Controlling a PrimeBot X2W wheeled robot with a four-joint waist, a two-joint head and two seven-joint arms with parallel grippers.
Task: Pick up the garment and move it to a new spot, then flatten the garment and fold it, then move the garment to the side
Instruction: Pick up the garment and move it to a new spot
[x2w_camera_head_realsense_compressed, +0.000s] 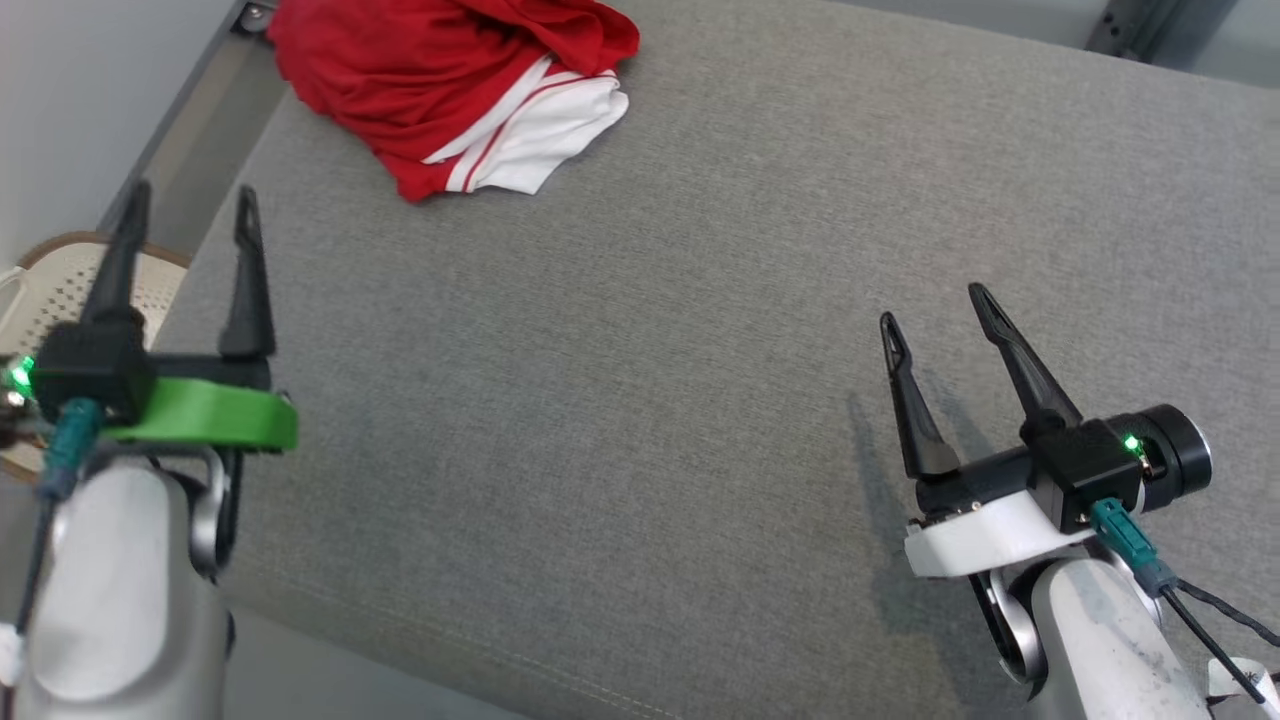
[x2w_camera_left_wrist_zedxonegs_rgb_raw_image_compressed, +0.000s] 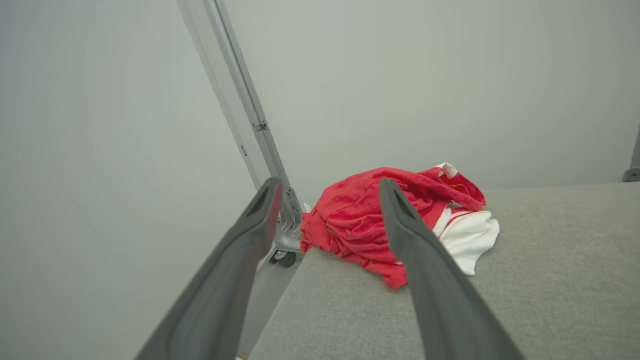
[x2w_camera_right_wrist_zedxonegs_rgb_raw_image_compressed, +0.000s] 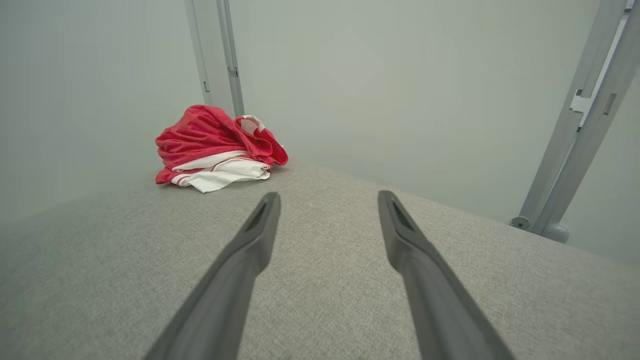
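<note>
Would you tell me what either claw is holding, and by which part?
Nothing is held: the left claw and right claw stand open and empty, away from the red-and-white garment.

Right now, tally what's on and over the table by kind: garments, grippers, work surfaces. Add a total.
Garments: 1, the red and white garment, crumpled at the far left corner.
Grippers: 2, left gripper and right gripper, both open and empty.
Work surfaces: 1, the grey padded table.
Total: 4
</note>
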